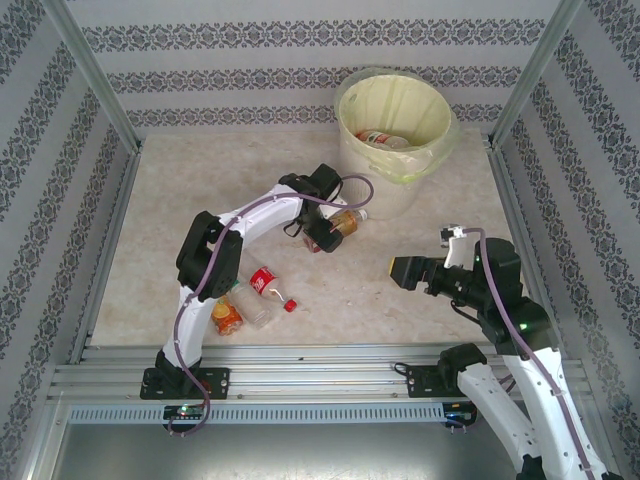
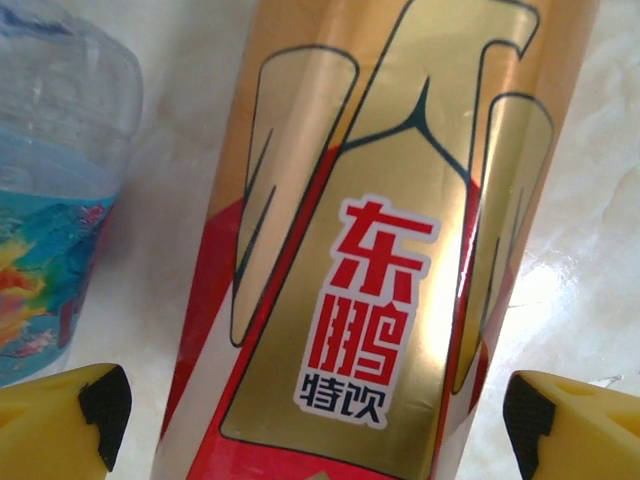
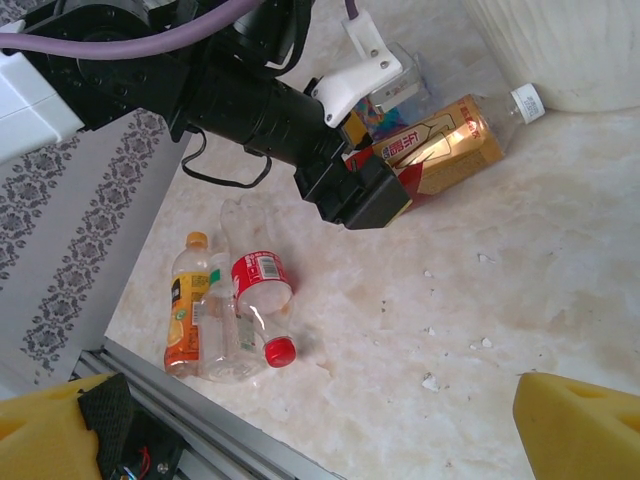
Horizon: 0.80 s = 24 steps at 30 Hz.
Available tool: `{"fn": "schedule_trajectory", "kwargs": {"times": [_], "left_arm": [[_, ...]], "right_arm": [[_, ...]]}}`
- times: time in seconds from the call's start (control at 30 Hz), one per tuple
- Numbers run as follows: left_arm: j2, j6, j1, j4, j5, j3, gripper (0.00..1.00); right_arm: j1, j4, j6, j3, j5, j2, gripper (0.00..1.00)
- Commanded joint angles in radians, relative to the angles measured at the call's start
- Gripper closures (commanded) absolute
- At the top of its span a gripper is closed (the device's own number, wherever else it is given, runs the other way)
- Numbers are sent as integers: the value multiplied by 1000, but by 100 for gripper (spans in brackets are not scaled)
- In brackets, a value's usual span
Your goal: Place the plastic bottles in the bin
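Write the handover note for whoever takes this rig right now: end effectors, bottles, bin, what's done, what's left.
Left end effector: open, straddling the gold-labelled bottle lying on the table; not gripped yet.
Right end effector: open, empty, above the table.
Bin: far side of the table, at least one bottle inside.
Left to do: the gold-labelled bottle, the blue-labelled bottle beside it, and the red-labelled bottle and orange-labelled bottle lying at the near left.

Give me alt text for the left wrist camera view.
A gold-and-red labelled plastic bottle lies between the open yellow fingers of the left end effector. A clear blue-labelled plastic bottle lies beside it on the pale marbled table.
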Motion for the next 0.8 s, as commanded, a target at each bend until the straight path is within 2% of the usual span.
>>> {"fn": "schedule_trajectory", "kwargs": {"times": [0.0,0.13,0.33,0.63,0.77], "left_arm": [[12,-8,-19,-66,17,24,5],[24,-20,-27,-81,14,24,13],[0,-39,-33,-80,44,4,32],[-197,-138,-33,15,205,-151,38],[-323,-218,-33,133,310,-268,41]], "right_arm": [[11,14,5,7,13,22,2],[11,33,8,1,11,34,3],[12,64,34,-23,29,52,3],[12,125,129,-62,82,61,5],[8,172,244,-86,124,78,7]]}}
